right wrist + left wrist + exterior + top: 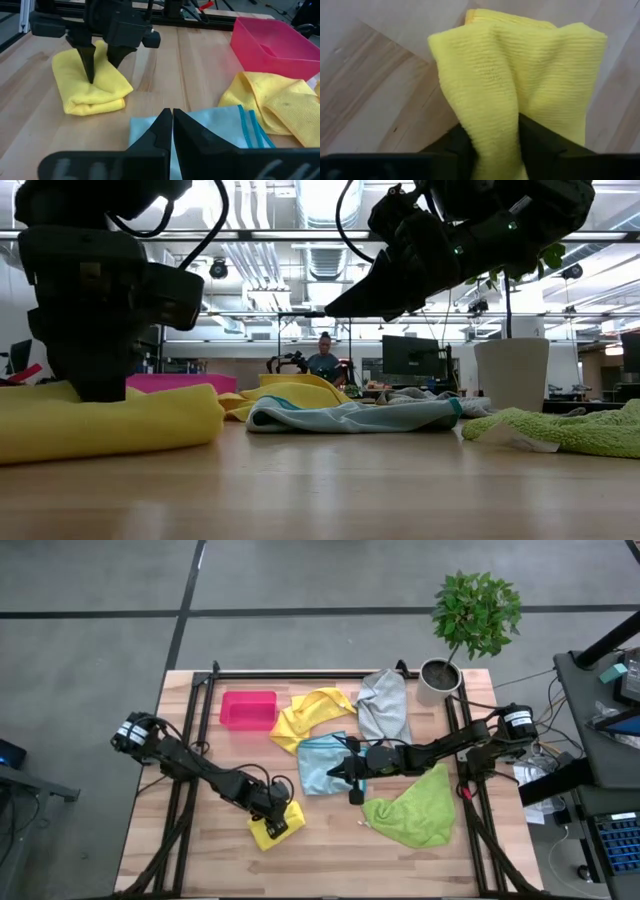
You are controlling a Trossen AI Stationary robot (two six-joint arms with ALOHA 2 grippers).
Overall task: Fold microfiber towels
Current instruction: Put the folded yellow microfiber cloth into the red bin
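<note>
The left pincer (278, 823) stands point-down on a folded yellow towel (275, 828) near the front edge of the wooden bench (330, 860), its two dark fingers (91, 62) pinching a raised ridge of the cloth between them. The left wrist view shows that ridge bulging up between the fingers, the ribbed microfiber weave plain to see, with layered edges at the far side. From across the bench the towel reads as a thick, rounded pad, folded over on itself.

The right pincer (354, 786) hangs well above the bench over the near edge of the light blue towel (322, 762), its fingers pressed together and holding nothing. That towel lies spread flat at mid-bench, a darker blue band running along one side.

A second yellow towel (312, 716) lies rumpled and half open behind the blue one, touching it, beside the pink bin (248, 709). A grey towel (384, 706) is heaped at the back, next to a white pot (438, 682) holding a small leafy plant (477, 610). The lime green towel (413, 809) lies crumpled in a rough triangle at the right front, just beside the right arm.

In the low view a person (324, 358) sits far back in the room.
</note>
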